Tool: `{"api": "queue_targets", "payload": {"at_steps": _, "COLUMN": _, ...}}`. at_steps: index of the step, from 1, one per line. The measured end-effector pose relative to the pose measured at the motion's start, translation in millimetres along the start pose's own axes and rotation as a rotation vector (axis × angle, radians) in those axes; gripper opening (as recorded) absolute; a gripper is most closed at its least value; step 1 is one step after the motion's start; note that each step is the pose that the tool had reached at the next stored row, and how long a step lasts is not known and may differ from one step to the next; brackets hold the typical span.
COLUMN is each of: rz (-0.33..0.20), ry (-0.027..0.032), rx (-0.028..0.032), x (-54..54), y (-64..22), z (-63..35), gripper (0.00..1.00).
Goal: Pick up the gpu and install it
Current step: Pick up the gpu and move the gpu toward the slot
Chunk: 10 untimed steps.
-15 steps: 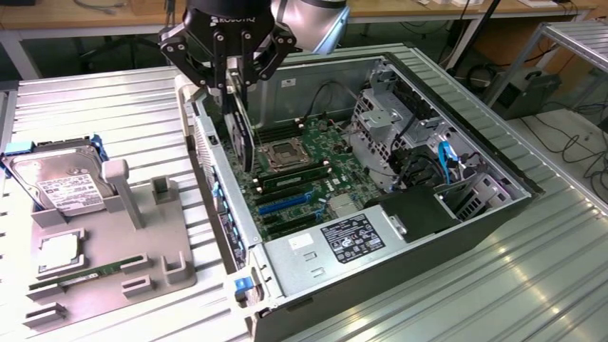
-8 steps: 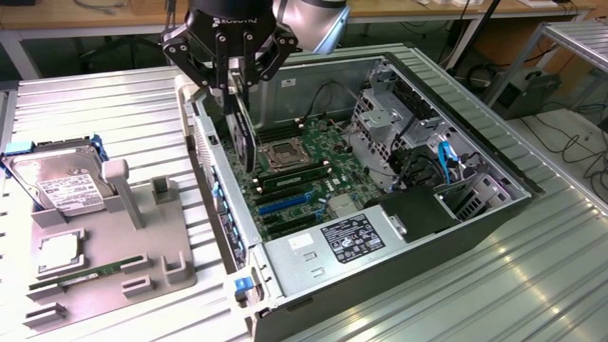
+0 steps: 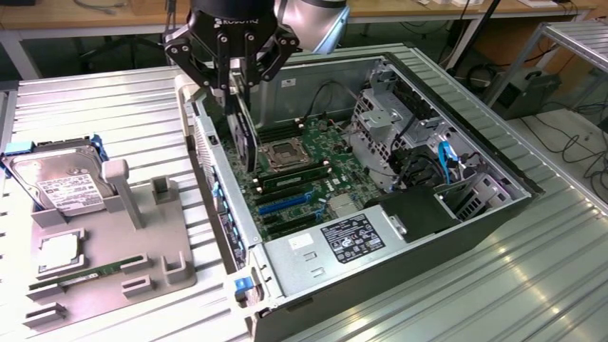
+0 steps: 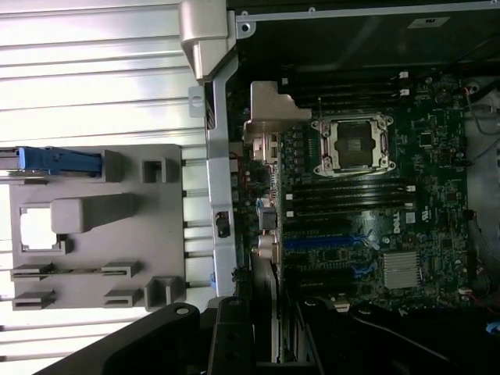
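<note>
The gpu (image 3: 244, 135) hangs upright, a thin dark card seen edge-on, with my gripper (image 3: 235, 87) shut on its upper edge. It is over the back-left part of the open computer case (image 3: 399, 228), its lower edge just above the motherboard beside the CPU socket (image 3: 285, 154). The wrist view looks down along the gpu (image 4: 266, 234). Its silvery end bracket (image 4: 272, 113) stands close to the case's rear wall (image 4: 219, 195), and the gripper (image 4: 264, 332) clamps the card. The blue expansion slots (image 3: 285, 203) lie nearer the case's front, apart from the card.
A grey parts fixture (image 3: 142, 242) sits at the exterior view's left on the ribbed metal table. It carries a silver hard drive (image 3: 59, 187), a square chip (image 3: 59, 253) and a green RAM stick (image 3: 81, 275). Inside the case are drive cages (image 3: 389, 121), cables and a power supply (image 3: 347, 239).
</note>
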<state>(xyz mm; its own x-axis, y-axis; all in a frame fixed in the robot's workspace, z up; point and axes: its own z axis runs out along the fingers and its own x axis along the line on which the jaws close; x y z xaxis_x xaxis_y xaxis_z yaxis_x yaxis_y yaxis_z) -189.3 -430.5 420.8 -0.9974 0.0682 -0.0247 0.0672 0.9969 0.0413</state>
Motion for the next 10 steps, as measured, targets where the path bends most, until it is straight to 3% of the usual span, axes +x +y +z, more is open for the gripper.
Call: {"api": "queue_targets", "payload": {"at_steps": 10, "rz": 0.0, "ry": 0.0, "rx": 0.0, "x": -2.9, "y": 0.1, "z": 1.4, "gripper": 0.26}}
